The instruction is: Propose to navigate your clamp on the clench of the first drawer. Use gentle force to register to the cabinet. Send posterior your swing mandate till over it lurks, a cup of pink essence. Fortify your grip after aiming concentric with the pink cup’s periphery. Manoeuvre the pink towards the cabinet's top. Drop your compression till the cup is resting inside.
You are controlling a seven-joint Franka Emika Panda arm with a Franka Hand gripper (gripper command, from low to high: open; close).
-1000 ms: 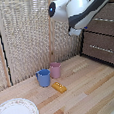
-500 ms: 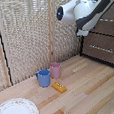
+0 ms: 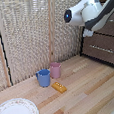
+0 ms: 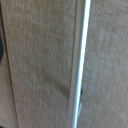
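Counter: light wood planks [image 3: 91, 89].
Wall: woven tan screen [image 3: 25, 31].
Pink cup [image 3: 55, 69]: on the counter, touching the blue cup [image 3: 43, 77].
Cabinet [image 3: 104, 45]: dark brown, exterior view's right.
Pincer: hidden, cannot tell.

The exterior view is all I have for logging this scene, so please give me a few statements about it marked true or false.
1. The pink cup stands beside the blue cup on the wooden floor. True.
2. The pink cup is already on top of the cabinet. False: it stands on the floor in front of the woven screen.
3. A small yellow block lies in front of the cups. True.
4. The plate holds the blue cup. False: the plate sits apart, nearer the camera.
5. The arm is touching the pink cup. False: it is up high near the cabinet.
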